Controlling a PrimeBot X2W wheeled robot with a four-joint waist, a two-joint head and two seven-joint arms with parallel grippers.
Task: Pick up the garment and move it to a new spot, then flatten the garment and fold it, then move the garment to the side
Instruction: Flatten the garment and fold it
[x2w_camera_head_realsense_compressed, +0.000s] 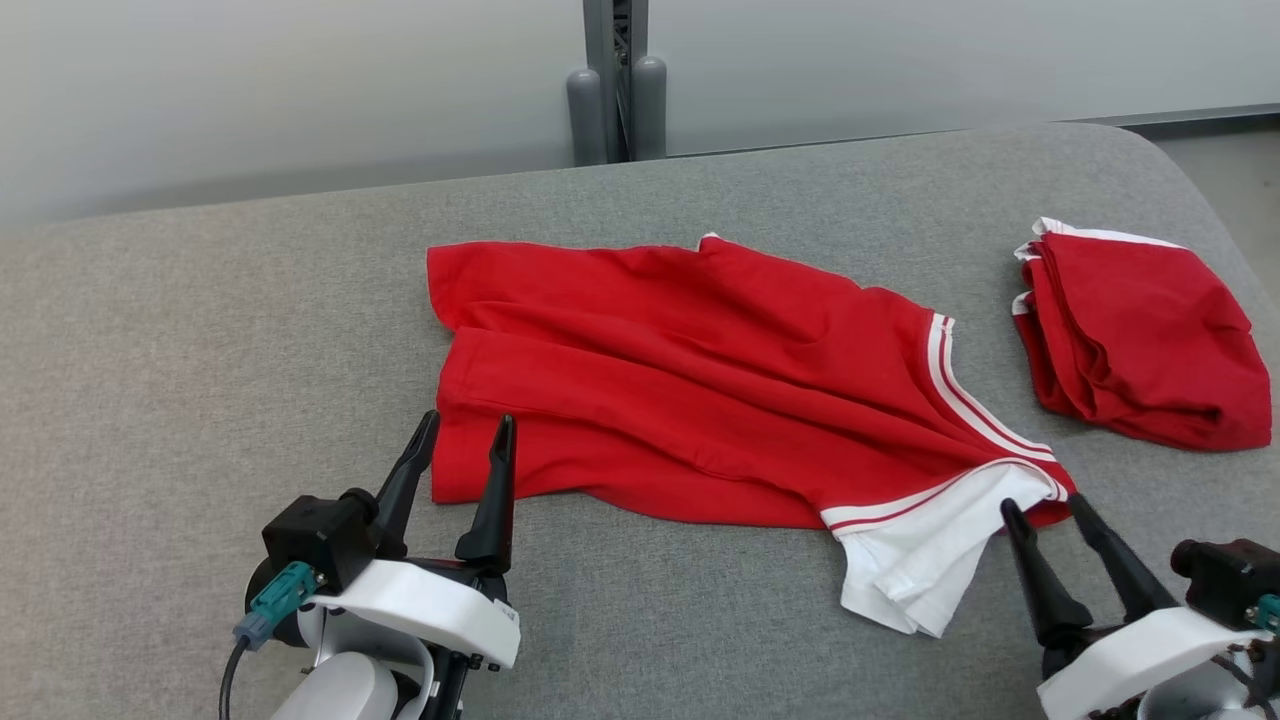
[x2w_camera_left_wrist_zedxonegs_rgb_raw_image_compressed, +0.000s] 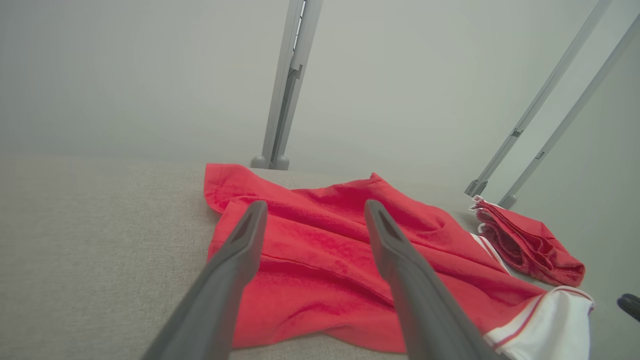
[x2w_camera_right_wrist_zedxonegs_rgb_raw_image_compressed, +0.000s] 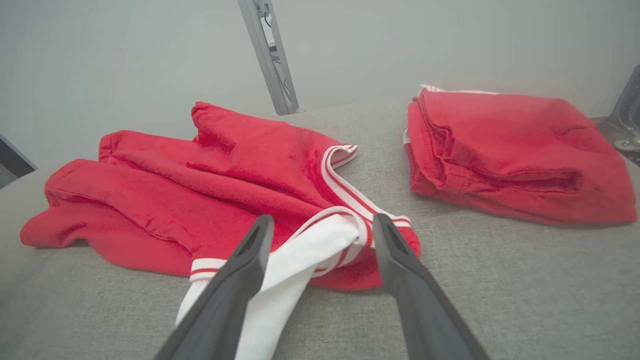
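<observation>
Red shirt (x2w_camera_head_realsense_compressed: 690, 390) lay spread mid-frame in the head view on the grey table (x2w_camera_head_realsense_compressed: 200, 350), hem at left, white sleeve (x2w_camera_head_realsense_compressed: 920, 570) bunched at lower right. It was creased all across, so I'd call it moved but not flat and not folded. At lower left the left gripper (x2w_camera_head_realsense_compressed: 468, 418) had its fingers spread wide and empty, tips at the shirt's near-left corner; contact couldn't be told. At lower right the right gripper (x2w_camera_head_realsense_compressed: 1043, 502) was likewise wide apart with nothing in it, tips at the sleeve edge. My read: one gripper per end, lined up to pull the cloth flat. A folded garment (x2w_camera_head_realsense_compressed: 1140, 340) sat at the right edge, apart from the shirt, probably a finished piece parked out of the way. No brand, label or writing was readable.
</observation>
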